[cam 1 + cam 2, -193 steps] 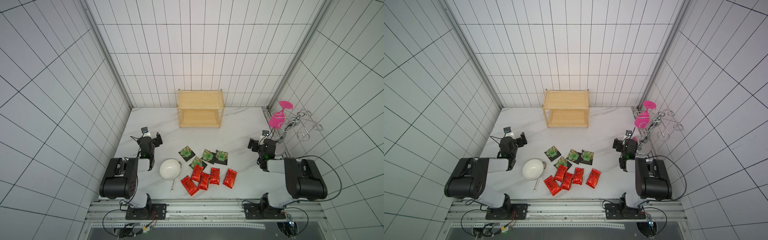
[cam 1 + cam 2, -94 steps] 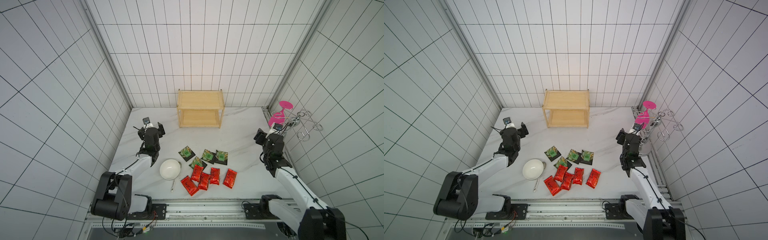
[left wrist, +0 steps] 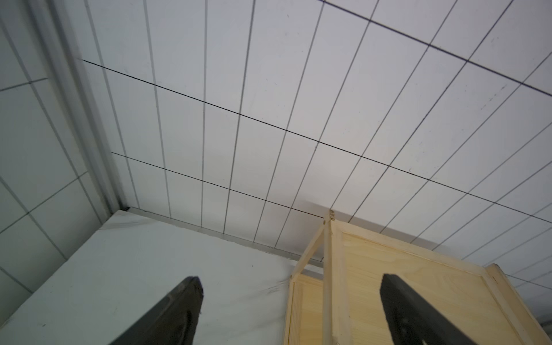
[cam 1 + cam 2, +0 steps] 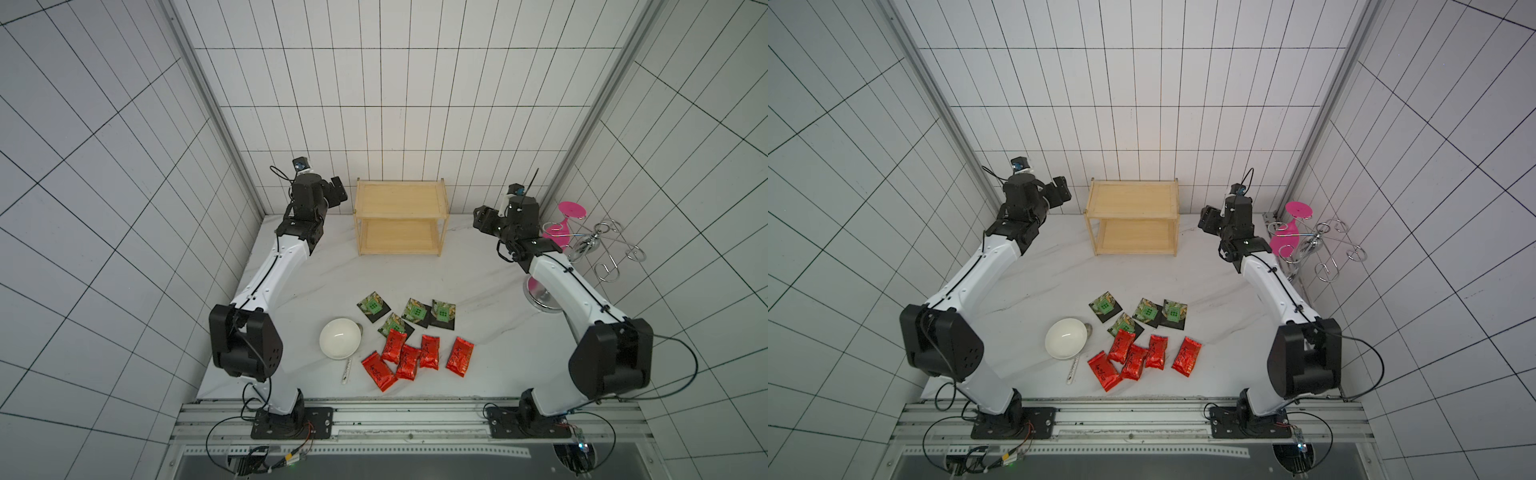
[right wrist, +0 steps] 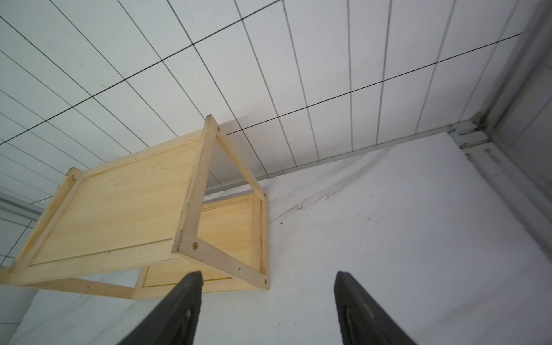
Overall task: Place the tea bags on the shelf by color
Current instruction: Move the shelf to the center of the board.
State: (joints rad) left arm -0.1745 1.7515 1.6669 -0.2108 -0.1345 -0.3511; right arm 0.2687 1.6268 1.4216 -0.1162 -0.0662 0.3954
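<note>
Several tea bags lie loose near the table's front: black sachets with green centres (image 4: pixel 415 311) (image 4: pixel 1147 311) and, just in front of them, red foil pouches (image 4: pixel 429 351) (image 4: pixel 1156 351). The two-tier wooden shelf (image 4: pixel 399 216) (image 4: pixel 1133 216) stands empty at the back wall. My left gripper (image 4: pixel 337 191) (image 4: pixel 1059 192) hangs open in the air to the left of the shelf's top; the left wrist view shows its gripper (image 3: pixel 289 280) empty before the shelf (image 3: pixel 388 283). To the shelf's right my right gripper (image 4: pixel 482 220) (image 4: pixel 1208 218) is open and empty, facing the shelf (image 5: pixel 119 209) with fingertips (image 5: pixel 192 279) apart.
A white bowl (image 4: pixel 340 343) and a spoon (image 4: pixel 347 370) sit left of the red pouches. A chrome wire stand with pink discs (image 4: pixel 590 245) stands at the right edge, close behind my right arm. Tiled walls close in on three sides.
Both arms have unfolded from low beside their bases and stretched up and back, so each gripper now hangs beside the shelf. The tea bags have not moved.
</note>
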